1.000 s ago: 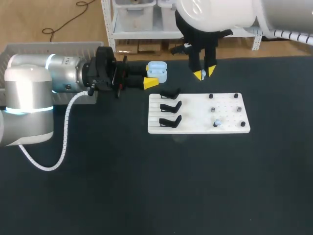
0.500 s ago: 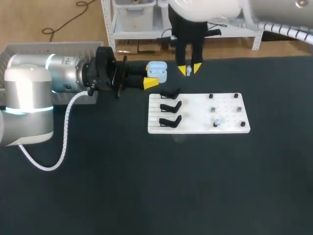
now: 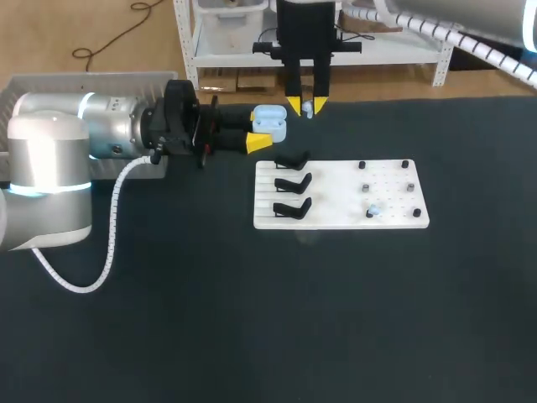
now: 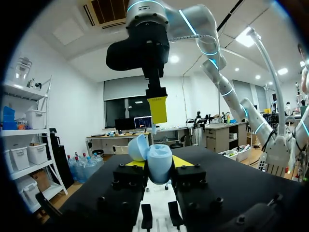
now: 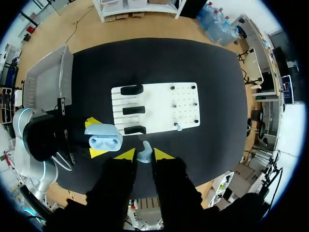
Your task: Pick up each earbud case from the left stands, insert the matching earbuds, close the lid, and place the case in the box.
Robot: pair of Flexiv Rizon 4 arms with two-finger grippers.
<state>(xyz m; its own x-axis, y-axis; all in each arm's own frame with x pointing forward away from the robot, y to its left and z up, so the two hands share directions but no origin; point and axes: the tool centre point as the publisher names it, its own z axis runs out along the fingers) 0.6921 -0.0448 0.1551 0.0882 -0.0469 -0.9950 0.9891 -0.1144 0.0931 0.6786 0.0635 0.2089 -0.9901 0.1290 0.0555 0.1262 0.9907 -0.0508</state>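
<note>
My left gripper [image 3: 259,128] is shut on a light blue earbud case [image 3: 270,122] and holds it above the table, just behind the white board [image 3: 340,220]. The case's lid stands open. In the left wrist view the case [image 4: 159,163] sits between the yellow fingertips [image 4: 182,161]. My right gripper [image 3: 307,105] hangs just right of the case, pointing down and shut on a pale earbud [image 3: 309,109]. In the right wrist view this earbud [image 5: 144,152] is pinched between the fingers, beside the open case [image 5: 105,140]. Another earbud [image 3: 372,210] rests on the board's pegs.
Three black stands [image 3: 292,182] line the board's left end, with nothing on them. Small black pegs [image 3: 405,164] dot its right half. A grey box [image 3: 92,81] lies at the back left, behind my left arm. Dark table stretches in front of the board.
My right gripper has carried the earbud left and toward the back, from above the board's far edge to right beside the case. The left arm and case have not moved.
</note>
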